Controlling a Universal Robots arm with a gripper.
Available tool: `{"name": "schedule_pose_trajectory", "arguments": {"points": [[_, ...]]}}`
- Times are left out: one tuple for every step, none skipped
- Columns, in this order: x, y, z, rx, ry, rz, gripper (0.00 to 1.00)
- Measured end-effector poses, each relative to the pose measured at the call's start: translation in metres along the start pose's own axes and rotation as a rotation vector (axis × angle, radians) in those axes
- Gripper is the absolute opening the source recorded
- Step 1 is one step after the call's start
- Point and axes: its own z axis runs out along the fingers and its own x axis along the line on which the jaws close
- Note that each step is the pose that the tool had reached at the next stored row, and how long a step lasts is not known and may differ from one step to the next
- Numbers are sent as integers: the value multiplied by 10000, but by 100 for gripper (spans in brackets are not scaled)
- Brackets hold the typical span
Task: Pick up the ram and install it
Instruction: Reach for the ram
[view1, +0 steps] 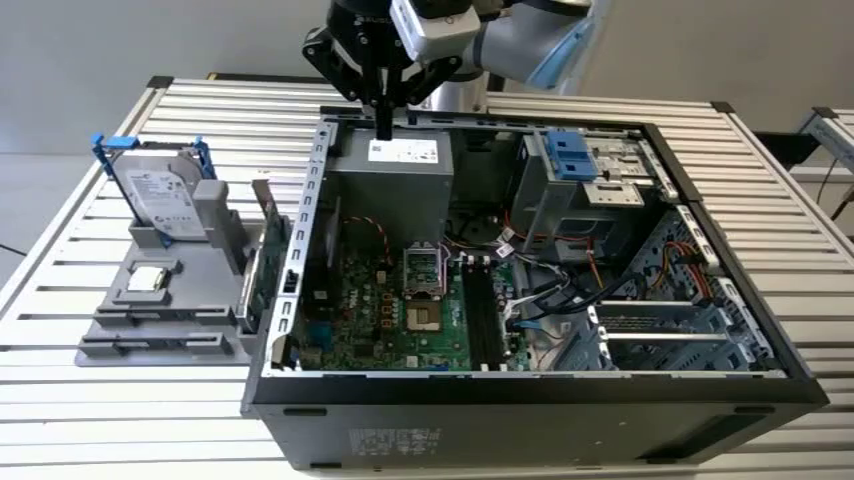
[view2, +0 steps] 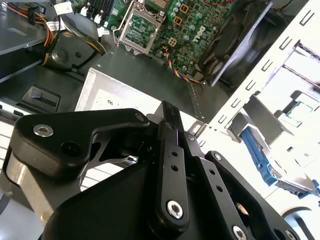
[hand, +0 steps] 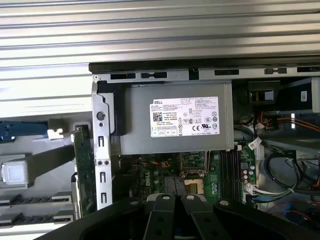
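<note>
Gripper (view1: 384, 133) — fingers drawn together with nothing between them, hanging over the grey power supply (view1: 390, 175) at the rear of the open computer case (view1: 534, 420). Ram (view1: 276, 255) — narrow dark sticks in the two low slots at the front of the grey holder (view1: 160, 320), just outside the case wall on the exterior view's left, apart from the gripper and untouched. Hard drive (view1: 163, 200) in its blue frame stood upright on the same holder, on the slatted table (view1: 80, 400).
</note>
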Motion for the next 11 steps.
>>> {"name": "schedule_pose_trajectory", "arguments": {"points": [[8,-1,-1,1,0,2,0],[15,-1,-1,1,0,1,0],[22,-1,-1,0,0,0,0],[29,-2,-1,1,0,1,0],[38,-3,-1,0,0,0,0],[48,-4,-1,0,0,0,0],[58,-4,-2,1,0,1,0],[67,-5,-1,0,-1,0,0],[75,-5,-1,0,0,0,0],[85,-6,-2,0,0,0,0],[97,-7,-2,0,0,1,0]]}}
